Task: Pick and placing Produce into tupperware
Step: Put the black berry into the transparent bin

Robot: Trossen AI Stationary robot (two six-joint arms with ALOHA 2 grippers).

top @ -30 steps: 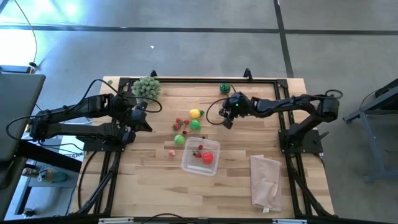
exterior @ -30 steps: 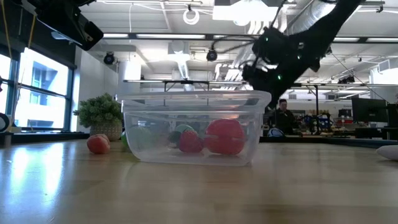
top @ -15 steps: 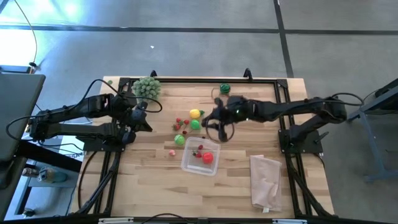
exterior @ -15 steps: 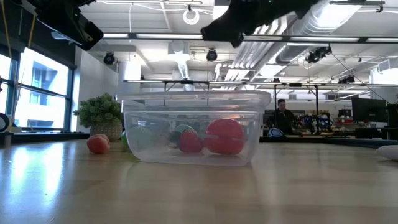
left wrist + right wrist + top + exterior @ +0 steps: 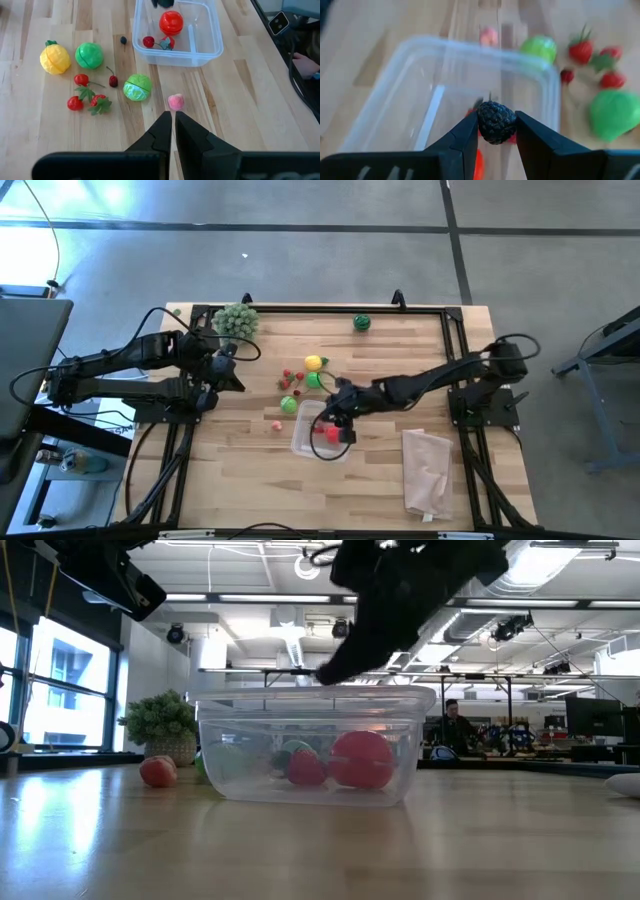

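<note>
My right gripper (image 5: 496,126) hangs over the clear tupperware (image 5: 322,431) and is shut on a small dark, bumpy berry (image 5: 496,121). Inside the tupperware lie a red tomato (image 5: 171,21) and a small red piece (image 5: 148,41). Left of it on the wood lie a yellow fruit (image 5: 314,363), a green ball (image 5: 314,380), a pale green cabbage (image 5: 288,405), strawberries (image 5: 290,378) and a pink piece (image 5: 277,425). The striped green ball (image 5: 361,323) rests near the far edge. My left gripper (image 5: 173,119) waits shut over the table's left part. My right gripper pinches the dark berry (image 5: 496,121) between its two fingers (image 5: 470,134), one on each side of it. The fingers come slanting down from the table's right. The berry is lifted clear, above the open tupperware (image 5: 435,95).
A grey-green bushy ball (image 5: 236,320) stands at the far left of the table. A pale pinkish bag (image 5: 427,470) lies near the right near corner. Bare wood lies in front of the tupperware (image 5: 315,745) toward the near edge.
My right gripper has swung from the far middle of the table toward the near edge and leftward, rising a little, until it hangs over the tupperware. The produce on the wood and the tupperware have stayed in place.
</note>
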